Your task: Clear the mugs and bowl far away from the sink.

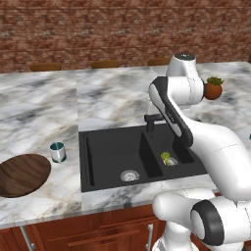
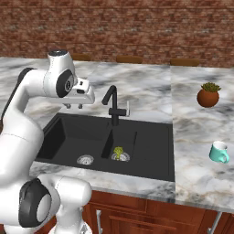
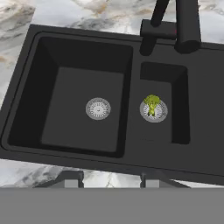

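Risk, as I judge it: both mugs sit at the sink's [image 1: 137, 157] edges, one [image 1: 58, 152] at 9 o'clock w/ the bowl [image 1: 22, 174] just beside it, the other [image 2: 219, 152] at 3 o'clock on the table [image 2: 201, 128], so a long reach could knock either over. The arm is folded high over the basins, gripper [image 2: 73, 106] pointing down. Fingers [image 3: 70, 178] look partly spread, pinching nothing, though they're barely visible.

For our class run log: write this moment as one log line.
end effector: open, empty, above sink | mug: beside bowl, left counter | second mug: right counter | broccoli: small basin drain
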